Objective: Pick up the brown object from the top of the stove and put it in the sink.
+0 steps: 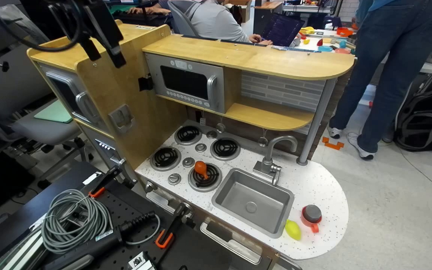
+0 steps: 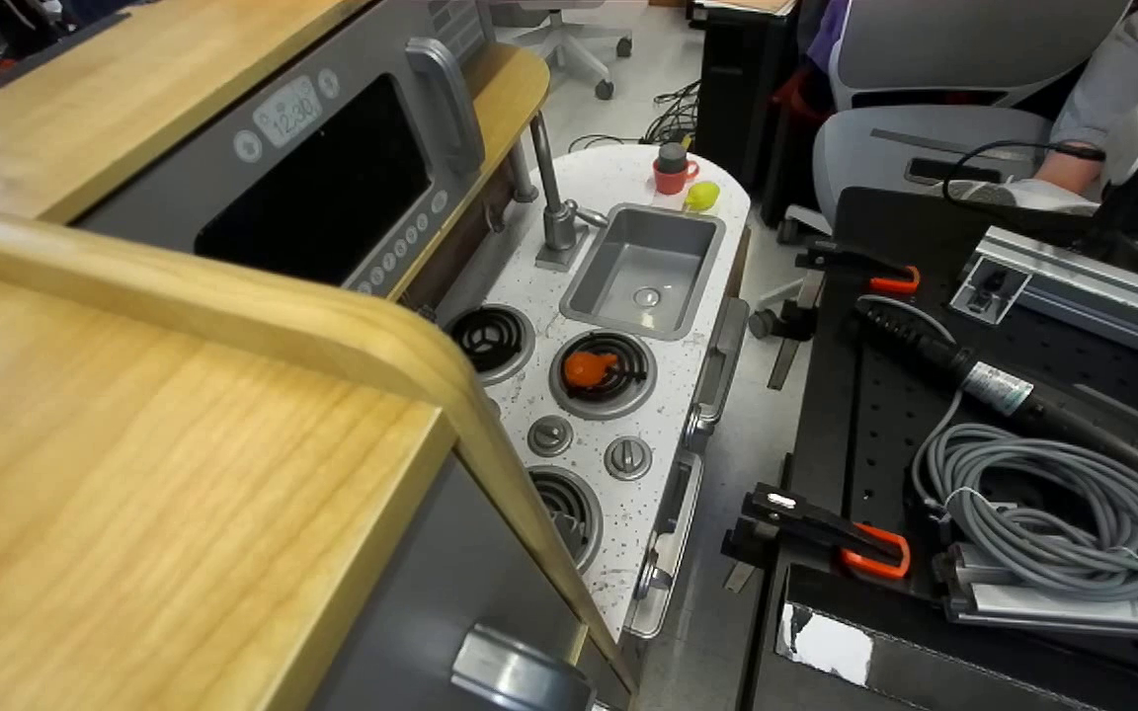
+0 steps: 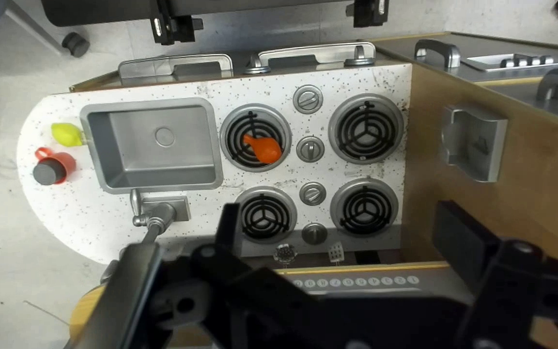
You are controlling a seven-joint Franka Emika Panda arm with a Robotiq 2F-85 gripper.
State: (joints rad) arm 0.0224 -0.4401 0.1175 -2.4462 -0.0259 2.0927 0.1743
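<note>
The brown object point(image 1: 201, 168) is a small orange-brown lump with a narrow neck. It lies on the front burner nearest the sink, also seen in an exterior view point(image 2: 586, 369) and the wrist view point(image 3: 265, 149). The stove point(image 3: 366, 128) has several black coil burners in a white speckled worktop. The sink point(image 1: 264, 210) is a grey rectangular basin beside that burner, also in the wrist view point(image 3: 162, 162). My gripper point(image 1: 106, 58) is high above the worktop, near the tall wooden cabinet. In the wrist view its fingers point(image 3: 339, 213) are wide apart with nothing between them.
A silver faucet point(image 1: 276, 150) rises behind the sink. A toy microwave point(image 1: 186, 82) and wooden shelf overhang the back. A tall wooden side panel point(image 3: 497, 194) borders the stove. A yellow-green lemon point(image 1: 293, 229) and red cup point(image 1: 309, 221) stand past the sink.
</note>
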